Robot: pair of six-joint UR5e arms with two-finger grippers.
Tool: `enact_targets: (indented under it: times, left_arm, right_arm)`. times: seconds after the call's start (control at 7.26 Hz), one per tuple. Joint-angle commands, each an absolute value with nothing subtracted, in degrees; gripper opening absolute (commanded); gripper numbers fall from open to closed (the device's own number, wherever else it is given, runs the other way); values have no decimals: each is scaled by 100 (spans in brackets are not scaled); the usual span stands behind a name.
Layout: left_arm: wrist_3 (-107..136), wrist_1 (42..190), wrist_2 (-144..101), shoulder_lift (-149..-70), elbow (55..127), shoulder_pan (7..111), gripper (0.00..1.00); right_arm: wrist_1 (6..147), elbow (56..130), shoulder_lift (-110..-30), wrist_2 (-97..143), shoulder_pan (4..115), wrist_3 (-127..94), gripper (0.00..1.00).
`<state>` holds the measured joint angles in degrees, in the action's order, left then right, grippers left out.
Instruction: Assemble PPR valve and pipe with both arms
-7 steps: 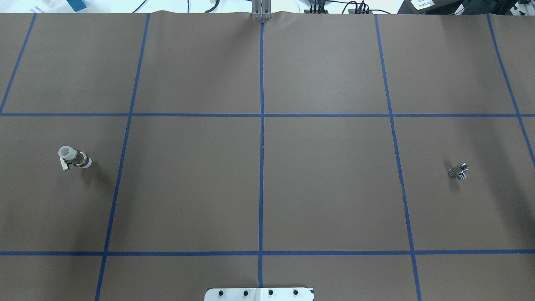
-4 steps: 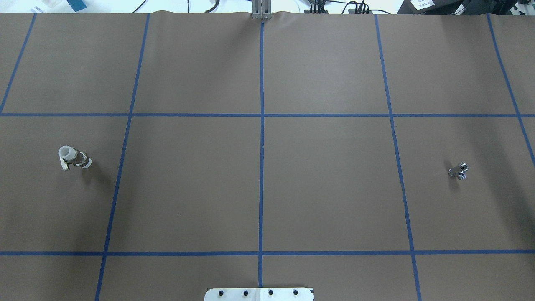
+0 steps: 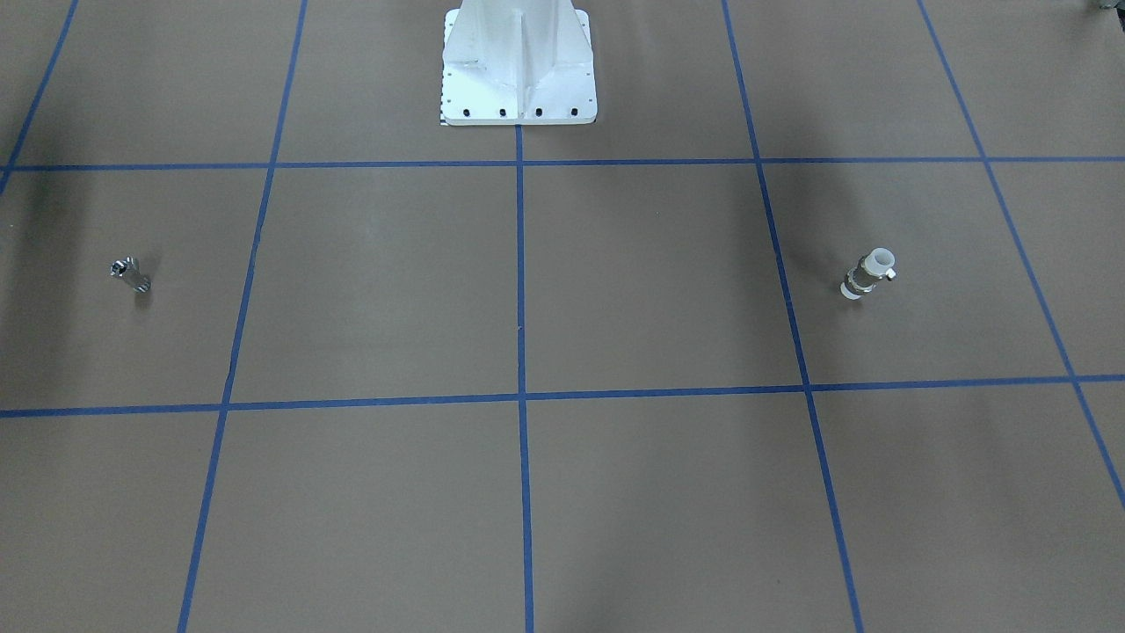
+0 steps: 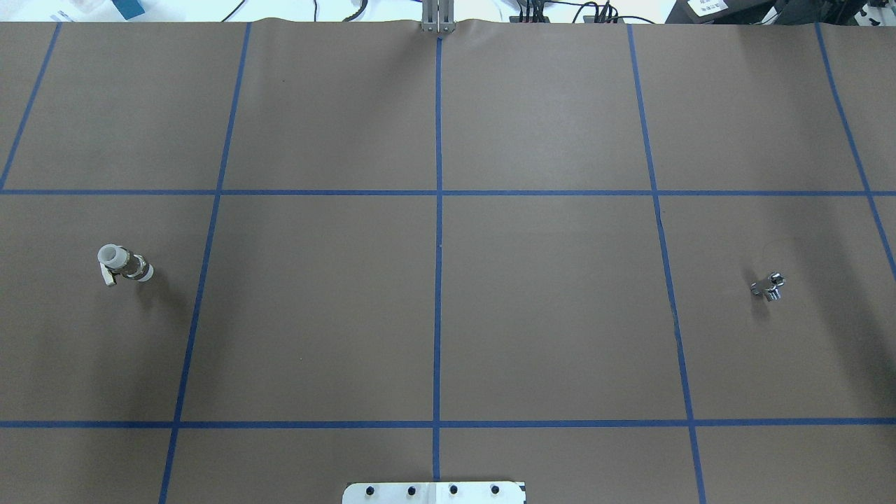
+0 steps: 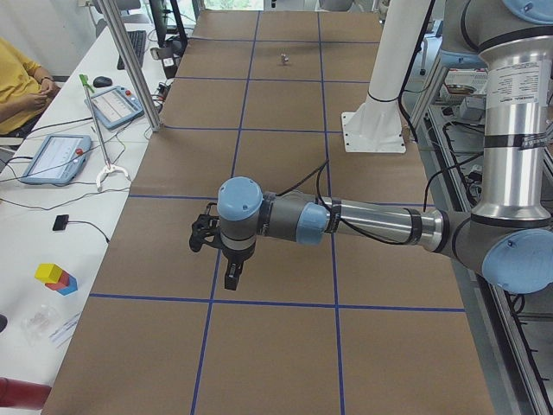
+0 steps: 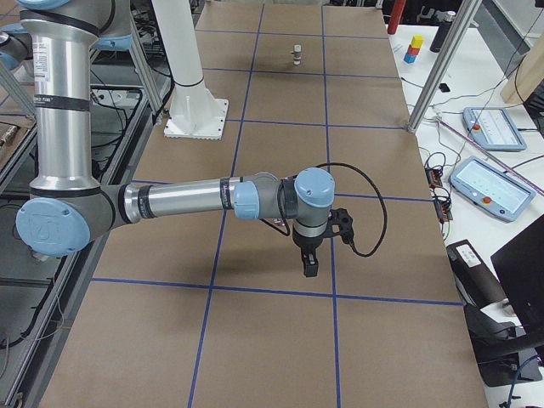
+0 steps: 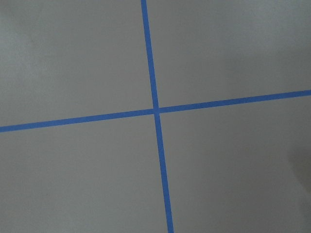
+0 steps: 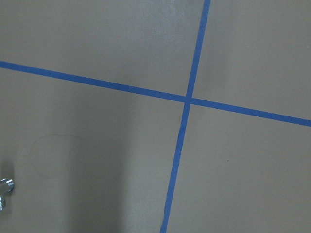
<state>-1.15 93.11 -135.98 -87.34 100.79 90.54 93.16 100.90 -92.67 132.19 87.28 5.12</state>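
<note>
I find the valve [image 4: 124,264] standing upright on the table [image 4: 546,301], on the robot's left side, in the middle row of the blue grid [image 4: 438,280]. The pipe [image 4: 768,287] rests in the same row on the right side, well apart from the valve. The left gripper [image 5: 230,277] hangs above the table, pointing down, and so does the right gripper [image 6: 308,265]. Both show only in side views, so I cannot tell whether either is open or closed.
</note>
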Motion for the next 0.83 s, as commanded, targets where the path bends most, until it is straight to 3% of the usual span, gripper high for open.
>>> enact_targets:
  times: [0.0,0.69]
  left_arm:
    - [-62,9360,-13605,-9069,10072,8685,100]
    - [2143,10350,-13527,-9299,10151,7613,100]
  right_arm:
    - [9290,10090,-9272,13219,8728,510,100]
    - [9290,10116,-9272,13219,8728,510,100]
